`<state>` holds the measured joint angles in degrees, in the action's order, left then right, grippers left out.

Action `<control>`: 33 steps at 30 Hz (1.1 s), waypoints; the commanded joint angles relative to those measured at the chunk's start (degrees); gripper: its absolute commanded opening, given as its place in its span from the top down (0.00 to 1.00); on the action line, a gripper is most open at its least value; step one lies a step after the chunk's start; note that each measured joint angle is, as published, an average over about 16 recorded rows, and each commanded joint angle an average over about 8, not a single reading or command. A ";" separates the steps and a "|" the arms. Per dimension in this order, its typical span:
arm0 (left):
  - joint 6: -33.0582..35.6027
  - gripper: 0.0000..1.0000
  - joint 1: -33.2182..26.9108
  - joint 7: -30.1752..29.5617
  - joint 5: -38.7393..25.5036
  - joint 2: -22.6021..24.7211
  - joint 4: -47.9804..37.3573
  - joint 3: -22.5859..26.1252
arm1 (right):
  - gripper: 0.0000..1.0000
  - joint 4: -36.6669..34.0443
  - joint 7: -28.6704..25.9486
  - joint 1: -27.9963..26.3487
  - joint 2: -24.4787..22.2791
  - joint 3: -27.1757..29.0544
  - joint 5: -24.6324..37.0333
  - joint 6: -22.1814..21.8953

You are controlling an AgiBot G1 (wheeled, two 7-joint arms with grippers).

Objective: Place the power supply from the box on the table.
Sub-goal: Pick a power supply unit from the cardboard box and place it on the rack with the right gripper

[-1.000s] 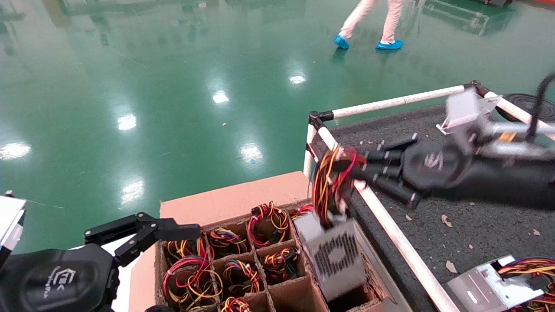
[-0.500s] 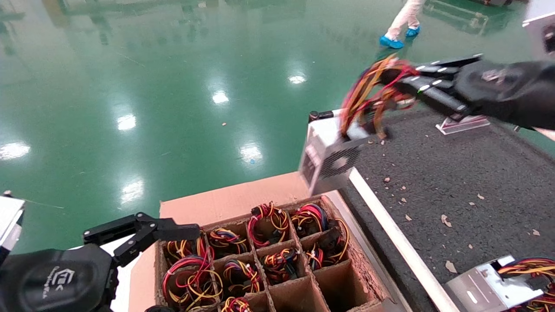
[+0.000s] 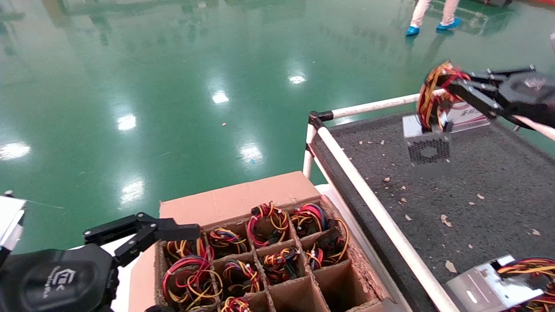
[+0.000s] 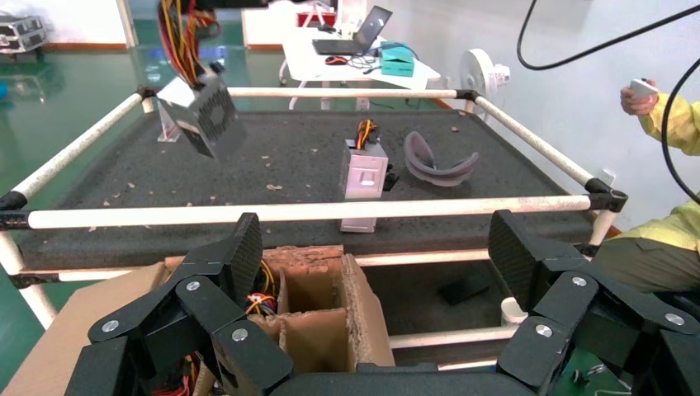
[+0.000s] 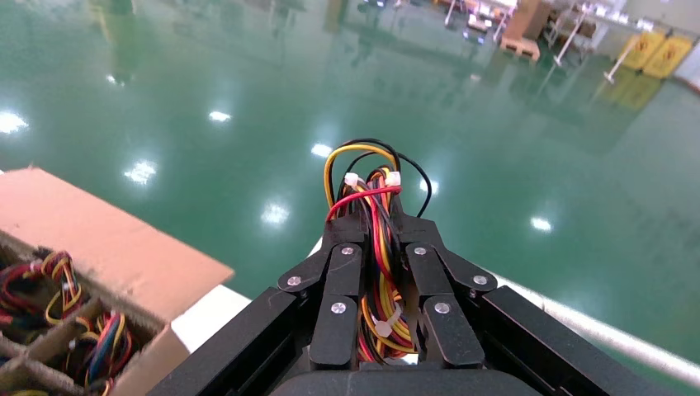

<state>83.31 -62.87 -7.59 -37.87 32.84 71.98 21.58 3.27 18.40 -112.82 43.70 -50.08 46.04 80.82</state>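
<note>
My right gripper (image 3: 446, 80) is shut on the red, yellow and black cable bundle (image 5: 371, 177) of a grey metal power supply (image 3: 427, 147). The power supply hangs by these cables above the far part of the dark speckled table (image 3: 477, 195), not touching it. In the left wrist view it dangles tilted (image 4: 202, 115) over the table's far corner. The brown cardboard box (image 3: 234, 199) with its divider grid stands below the table's near rail. My left gripper (image 4: 380, 247) is parked open beside the box with nothing between its fingers.
Several box cells hold cabled units (image 3: 269, 225); two cells near the rail are empty (image 3: 338, 281). A second power supply (image 3: 490, 286) lies on the table's near right. A clear stand (image 3: 468, 117) and a dark curved piece (image 4: 437, 161) lie on the table, and white rails (image 3: 368, 195) border it.
The right gripper has lifted the power supply out of its box cell, carried it over the white rail, and now holds it above the table's far side. The left arm has not moved.
</note>
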 commanded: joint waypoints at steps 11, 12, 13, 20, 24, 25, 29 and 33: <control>0.00 0.00 0.00 0.00 0.00 0.00 0.00 0.00 | 1.00 -3.18 2.19 3.07 -0.46 0.53 -0.78 -0.79; 0.00 0.00 0.00 0.00 0.00 0.00 0.00 0.00 | 1.00 -3.24 2.26 3.24 -0.43 0.60 -0.88 -0.76; 0.00 0.00 0.00 0.00 0.00 0.00 0.00 0.00 | 1.00 -3.29 2.29 3.39 -0.40 0.67 -0.98 -0.69; 0.00 0.00 0.00 0.00 0.00 0.00 0.00 0.01 | 1.00 -3.11 2.17 4.15 -1.20 1.11 -1.61 1.87; 0.00 0.00 0.00 0.00 0.01 0.00 0.00 0.01 | 1.00 -2.84 2.40 4.53 -2.37 1.03 -1.50 4.13; 0.00 0.00 0.00 0.00 0.01 0.00 0.00 0.01 | 1.00 -2.78 2.49 4.64 -2.69 0.98 -1.42 4.69; 0.00 0.00 0.00 0.00 0.01 0.00 0.00 0.01 | 1.00 -2.51 2.70 4.94 -4.04 0.76 -1.12 6.90; 0.00 0.00 0.00 0.00 0.01 0.00 0.00 0.01 | 1.00 -1.79 2.47 4.88 -5.58 0.62 -0.95 8.78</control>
<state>83.30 -62.87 -7.59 -37.86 32.84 71.98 21.59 1.81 20.60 -107.88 38.08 -49.46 45.04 89.13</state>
